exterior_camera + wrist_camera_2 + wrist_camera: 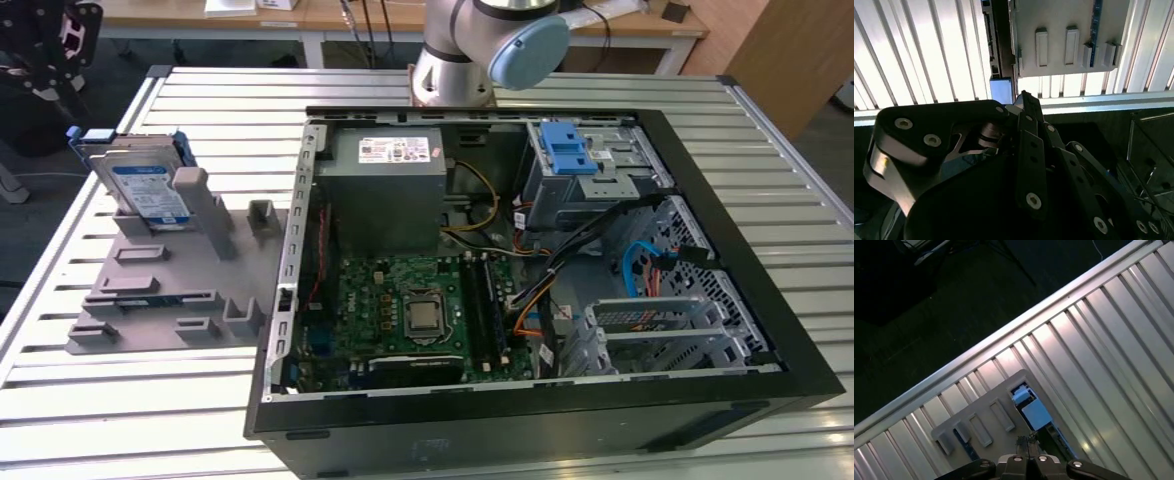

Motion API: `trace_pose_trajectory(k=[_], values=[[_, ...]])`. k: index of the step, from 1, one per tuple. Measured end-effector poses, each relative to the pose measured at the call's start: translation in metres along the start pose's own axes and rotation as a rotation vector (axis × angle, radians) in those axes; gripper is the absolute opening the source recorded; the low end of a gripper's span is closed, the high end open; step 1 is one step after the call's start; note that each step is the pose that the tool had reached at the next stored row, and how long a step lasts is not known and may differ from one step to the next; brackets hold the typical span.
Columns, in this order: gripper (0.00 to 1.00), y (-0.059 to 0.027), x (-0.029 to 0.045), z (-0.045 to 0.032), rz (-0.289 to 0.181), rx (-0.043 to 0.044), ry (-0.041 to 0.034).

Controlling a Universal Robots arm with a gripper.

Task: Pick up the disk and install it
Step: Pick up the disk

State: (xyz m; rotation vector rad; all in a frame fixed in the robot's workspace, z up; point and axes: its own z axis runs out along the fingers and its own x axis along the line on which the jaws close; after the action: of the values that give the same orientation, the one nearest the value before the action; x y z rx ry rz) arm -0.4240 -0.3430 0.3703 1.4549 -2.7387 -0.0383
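The disk [144,185] stands upright on edge in a slot of the grey fixture [160,290], at the exterior view's left; it is silver with a blue-and-white label and a blue frame. In the first wrist view the disk [1034,412] shows edge-on from above on the fixture [979,422], just past my gripper [1027,441]. In the second wrist view its blue-framed end [1002,90] lies just beyond the gripper [1024,99]. The gripper hangs well above the disk, apart from it, its fingertips together with nothing between them.
An open computer case [534,420] lies at the middle and the exterior view's right, with a silver drive cage and blue latch [574,160] at its far corner. The arm's base [461,60] stands behind the case. The slatted metal table [200,100] ends just beyond the fixture.
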Motion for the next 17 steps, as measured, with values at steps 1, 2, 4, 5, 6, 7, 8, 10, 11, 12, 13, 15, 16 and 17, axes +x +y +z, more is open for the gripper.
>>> trace_pose_trajectory(k=[1,2,4,5,6,7,8,10,11,12,13,15,16,17], values=[[0.11,0.0,0.0,0.0,-0.013,0.0003,0.0005],[0.11,0.0,0.0,0.0,-0.025,0.0006,0.001],[0.11,0.0,0.0,0.0001,-0.052,0.0014,0.002],[0.11,0.0,0.0,0.0002,-0.065,0.0023,0.0022],[0.11,0.0,0.0,0.0002,-0.076,0.0048,0.0014],[0.11,0.0,0.0,0.0006,-0.085,0.0094,-0.0012],[0.11,0.0,0.0,0.0009,-0.097,0.0197,-0.0085],[0.11,-0.0001,-0.0001,0.0013,-0.11,0.0272,-0.0163],[0.11,0.0,-0.0001,0.0015,-0.12,0.0281,-0.0184],[0.11,-0.0001,-0.0002,0.0019,-0.135,0.0282,-0.0185],[0.11,-0.0001,-0.0002,0.0022,-0.154,0.0282,-0.0181],[0.11,-0.0001,-0.0001,0.0028,-0.19,0.0286,-0.017],[0.11,-0.0001,-0.0001,0.0032,-0.209,0.0288,-0.0164],[0.11,-0.0002,-0.0001,0.0034,-0.227,0.029,-0.0159]])
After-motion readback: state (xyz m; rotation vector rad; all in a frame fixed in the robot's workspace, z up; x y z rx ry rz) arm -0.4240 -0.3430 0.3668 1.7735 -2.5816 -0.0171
